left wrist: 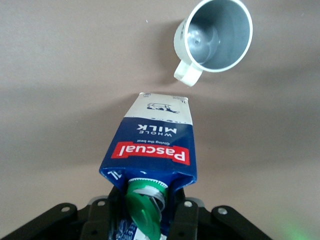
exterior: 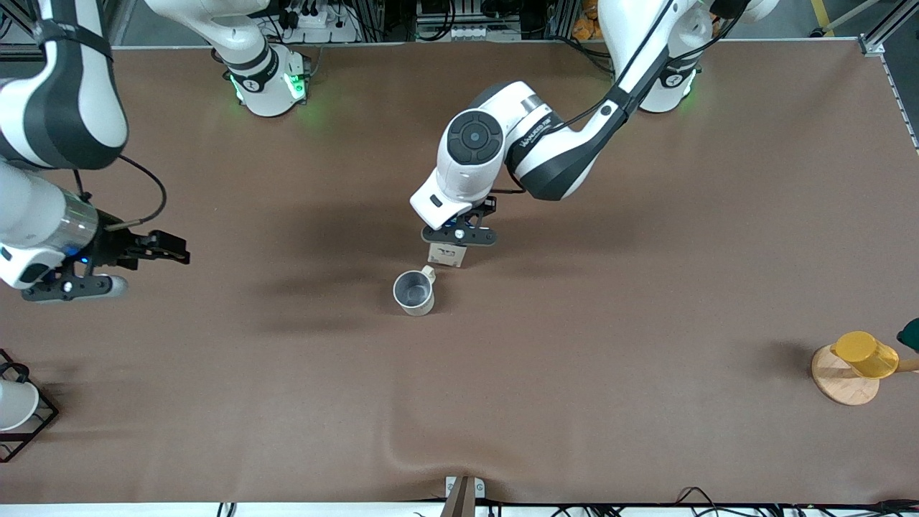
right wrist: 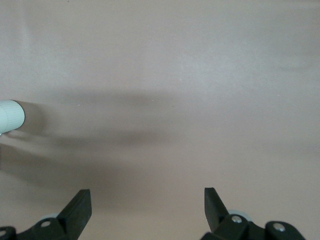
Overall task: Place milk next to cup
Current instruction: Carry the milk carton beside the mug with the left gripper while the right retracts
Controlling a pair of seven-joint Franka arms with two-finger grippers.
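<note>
Nearest the front camera, at the left arm's end of the tabletop (exterior: pixel 502 402), a yellow cup (exterior: pixel 865 354) hangs on a round-based wooden mug stand; at the right arm's end a plain white cup (exterior: pixel 14 404) sits in a black wire rack (exterior: pixel 32 424); neither is part of the task. Mid-tabletop stands the cup (exterior: pixel 414 291), upright, empty, grey inside, handle turned toward the milk. Just beside it, slightly farther from the front camera, is the milk (exterior: pixel 446 254), upright, base at or just above the tabletop, can't tell if it has touched down. A small gap shows between carton and mug handle. The left pincer (exterior: pixel 459 235) is pinching the milk at its top, by the green cap (left wrist: pixel 145 207), fingers pressed onto the gable. The right pincer (exterior: pixel 154 251) is spread, empty, hovering over bare tabletop toward the right arm's end; that arm is moving. Step in hand, as I judge it: final placement, carton already in position next to the mug. Next move likely calls for settling the base flat, spreading the left pincer, then lifting straight up so the carton doesn't tip or bump the handle.
</note>
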